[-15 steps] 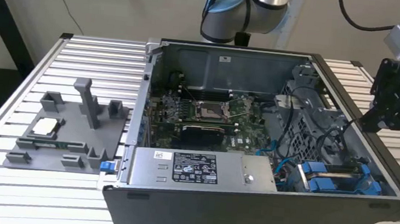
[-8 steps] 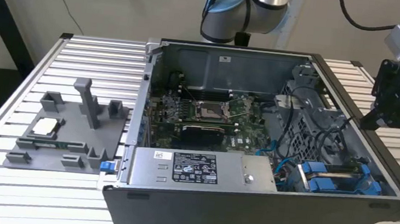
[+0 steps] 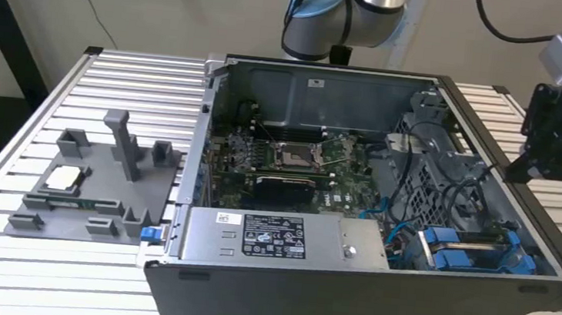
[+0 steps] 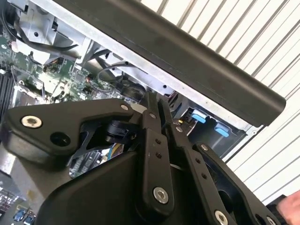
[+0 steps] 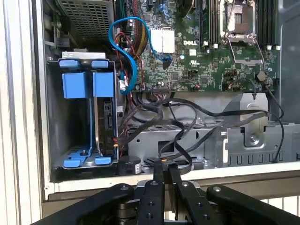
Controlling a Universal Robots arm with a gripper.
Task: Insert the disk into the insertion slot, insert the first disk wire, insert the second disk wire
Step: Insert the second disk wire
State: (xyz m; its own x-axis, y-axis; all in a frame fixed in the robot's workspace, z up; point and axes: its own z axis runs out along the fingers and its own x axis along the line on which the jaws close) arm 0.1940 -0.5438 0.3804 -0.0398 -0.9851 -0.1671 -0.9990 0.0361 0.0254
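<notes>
We see the disk [image 5: 105, 123] standing on edge inside the insertion slot [image 5: 77, 126], the grey sheet-metal bay in the corner of the open computer case [image 3: 351, 292]. It shows as a narrow dark slab with a small pale label whose print we cannot read, and bright blue tabs sit at both of its ends. More blue plastic pieces sit just beside it in the same bay. A blue cable [image 5: 110, 33] loops from the motherboard [image 5: 211, 61] down towards the disk's edge, and black wires run beside the bay. We cannot tell whether any of them is plugged in. The gripper [image 5: 167, 168] holds its black fingers almost closed with a narrow gap between them. In both wrist views it hangs over the case's side wall, apart from the disk. In the exterior view it is at the exterior view's right, outside the case. The green motherboard carries white lettering and an open processor socket [image 3: 295, 155]. Along the case's near wall lies the grey power supply [image 3: 340, 244], bearing a black label [image 3: 273, 234] with white print and symbols. At the exterior view's left, a grey plastic fixture tray [image 3: 144, 191] rests on the slatted aluminium table [image 3: 3, 254].
</notes>
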